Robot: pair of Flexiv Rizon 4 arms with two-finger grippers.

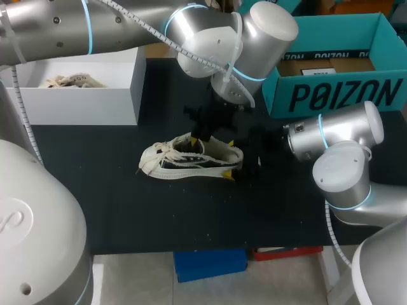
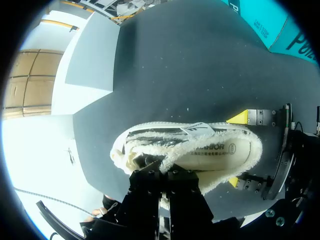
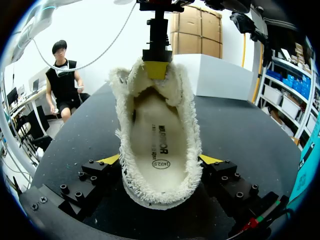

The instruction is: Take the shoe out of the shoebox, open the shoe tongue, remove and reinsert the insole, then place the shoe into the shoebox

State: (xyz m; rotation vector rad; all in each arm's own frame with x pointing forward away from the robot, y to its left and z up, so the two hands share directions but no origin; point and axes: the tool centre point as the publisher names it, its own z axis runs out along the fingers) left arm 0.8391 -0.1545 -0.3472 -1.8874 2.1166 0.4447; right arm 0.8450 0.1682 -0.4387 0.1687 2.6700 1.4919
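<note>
Left end effector (image 3: 156, 69): fingers pressed nearly together, pinching the fleecy top edge of the tongue (image 3: 175, 82). It comes down at a slant onto the front of the shoe opening. In my left wrist view the yellow tips are buried in the fleece and only the black finger bodies show.

Right end effector (image 3: 161, 160): clamped across the heel of the shoe (image 1: 184, 159), one yellow tip against each side wall. Fingers stand wide apart but both are in contact. The head view shows the same, yellow on either flank of the heel.

The shoe is cream and black with a fleece lining. It sits upright on its sole on the dark tabletop (image 1: 127, 210), toe toward my left and heel toward my right. Laces hang loose at the toe end. The insole (image 3: 157, 140) lies flat inside and I can see its printed heel area through the opening.

The left arm comes in from the upper left and crosses over the middle. The right arm comes in low from the right.

Teal shoebox (image 1: 337, 95): open, at the far right of the tabletop, well apart from the shoe. White box (image 1: 95, 101): far left, also open, with something cream-coloured inside that I can't identify. The shoe is roughly between the two, nearer to me than either.
</note>
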